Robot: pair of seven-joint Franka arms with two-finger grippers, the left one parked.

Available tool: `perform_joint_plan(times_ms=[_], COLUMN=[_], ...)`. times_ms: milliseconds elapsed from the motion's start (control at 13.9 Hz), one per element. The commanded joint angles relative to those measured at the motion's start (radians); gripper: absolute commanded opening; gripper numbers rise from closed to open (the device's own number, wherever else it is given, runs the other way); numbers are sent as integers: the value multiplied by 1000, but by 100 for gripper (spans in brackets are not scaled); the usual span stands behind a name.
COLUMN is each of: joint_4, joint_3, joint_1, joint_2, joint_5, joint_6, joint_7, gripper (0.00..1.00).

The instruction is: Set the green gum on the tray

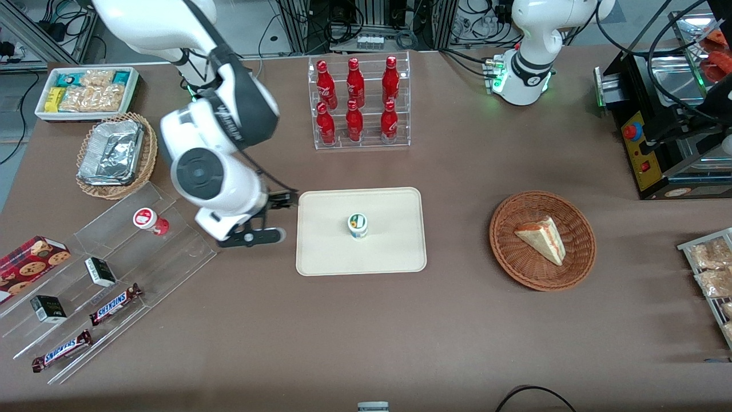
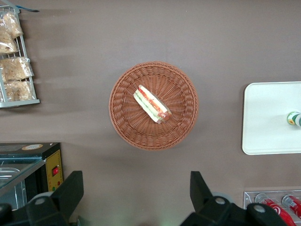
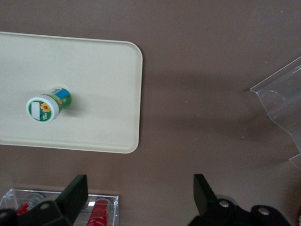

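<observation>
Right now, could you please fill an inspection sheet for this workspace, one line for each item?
Surface: brown table, flat, no spill seen.
Job's things: green gum stands upright on the tray, near its middle.
Clutter: red-lid canister, Snickers bars and small boxes on the clear stepped rack; six red bottles in an acrylic stand; sandwich in a wicker basket; foil trays in another basket.
Grippers: gripper open, holds nothing, above bare table beside the tray, toward the working arm's end.
Cables: black cable at the table's near edge.
Surroundings: oven-like machine at the parked arm's end.
</observation>
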Motion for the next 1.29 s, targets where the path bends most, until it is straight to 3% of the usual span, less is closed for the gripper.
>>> perform_joint_plan(times_ms=[0,288,863,1223], joint_4=[-35,-105,-326,-325], joint_3=[17,17,17,17], joint_1=[-121,-284,-413,-446], joint_2=[-53,-119,-292,-355], joint_5=[-10,-12,-64,-64], joint_6=[-18,34,178,102], joint_7=[-141,-378,-380,-386], gripper=[100,100,100,100])
